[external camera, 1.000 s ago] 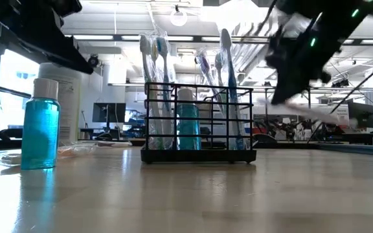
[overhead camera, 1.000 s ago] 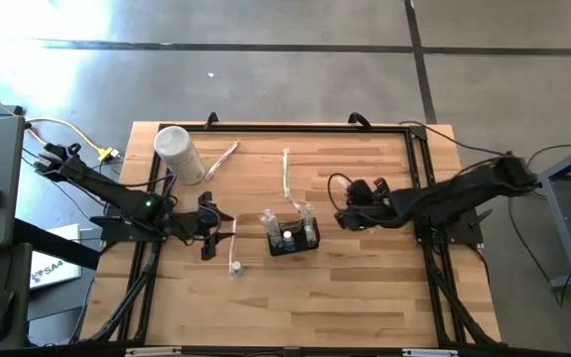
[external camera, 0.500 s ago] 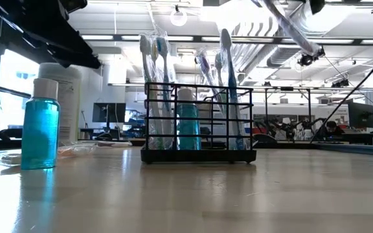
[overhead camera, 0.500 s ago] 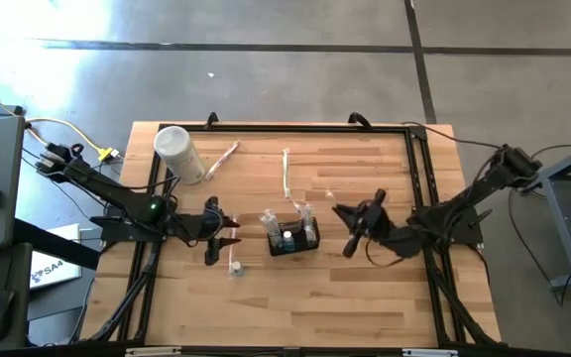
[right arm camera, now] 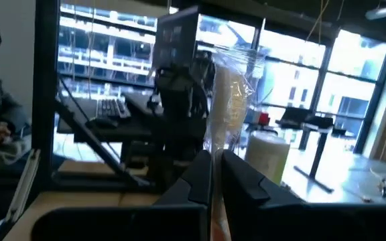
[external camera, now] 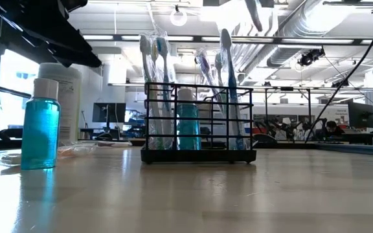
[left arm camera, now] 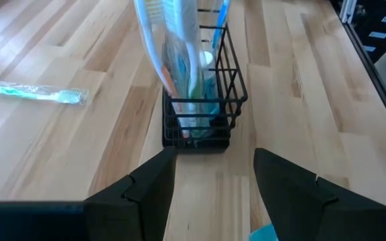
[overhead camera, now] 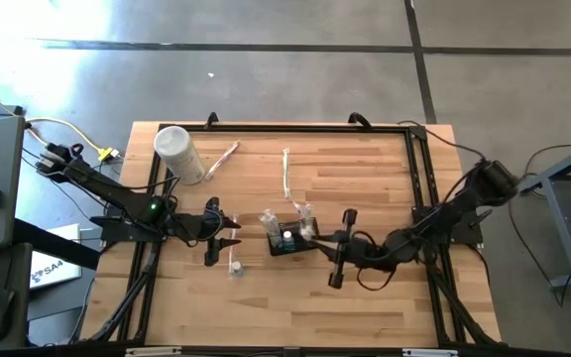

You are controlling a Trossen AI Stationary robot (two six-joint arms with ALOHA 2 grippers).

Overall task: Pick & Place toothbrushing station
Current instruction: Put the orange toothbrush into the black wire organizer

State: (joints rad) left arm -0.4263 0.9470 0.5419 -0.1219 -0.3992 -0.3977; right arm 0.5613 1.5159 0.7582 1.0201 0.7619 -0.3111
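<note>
Beside the toothbrushing station [overhead camera: 293, 236], right claw [overhead camera: 317, 236] clenched on a wrapped toothbrush [right arm camera: 228, 100]; left claw [overhead camera: 236, 231] released.

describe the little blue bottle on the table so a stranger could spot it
On the wooden table, find the black wire holder near the middle. Left of it, beside the left gripper, stands the small blue-liquid bottle with a white cap, alone outside the holder, unlike its twin inside.

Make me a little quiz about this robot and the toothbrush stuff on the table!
1. True or false: the left gripper is holding a toothbrush.
2. What stands in the black holder among the toothbrushes? A) a blue bottle B) a cup C) a sponge
3. Which gripper is shut on a wrapped toothbrush?

Key: 1. False, it is open and empty. 2. A, the blue bottle. 3. The right gripper.
</note>
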